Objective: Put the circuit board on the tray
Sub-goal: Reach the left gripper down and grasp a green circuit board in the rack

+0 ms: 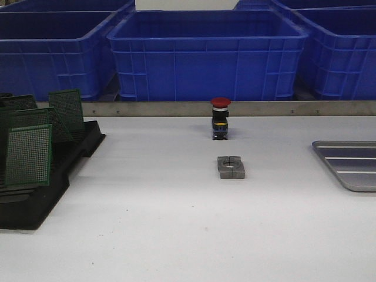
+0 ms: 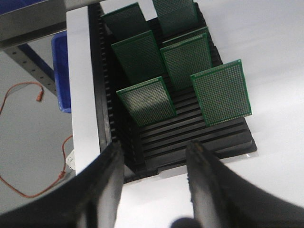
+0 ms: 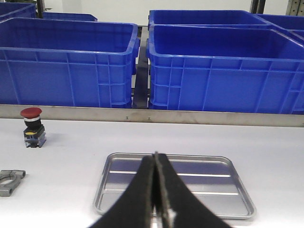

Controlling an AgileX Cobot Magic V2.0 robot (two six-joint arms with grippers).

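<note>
Several green perforated circuit boards stand tilted in a black slotted rack [image 1: 35, 200] at the table's left; the nearest board [image 1: 27, 155] faces front. In the left wrist view the rack [image 2: 199, 142] holds the boards, among them one [image 2: 146, 100] and another [image 2: 221, 92]. My left gripper [image 2: 154, 152] is open and empty, above the rack's near end. The silver tray [image 1: 351, 164] lies at the right edge, empty; it also shows in the right wrist view [image 3: 118, 164]. My right gripper [image 3: 156, 159] is shut and empty, short of the tray. Neither gripper shows in the front view.
A red-capped push button [image 1: 220, 117] and a grey metal clamp block [image 1: 231, 167] sit mid-table; both show in the right wrist view, the button [image 3: 32, 126] and the block [image 3: 9, 181]. Large blue bins [image 1: 205, 53] stand behind a metal rail [image 1: 264, 108].
</note>
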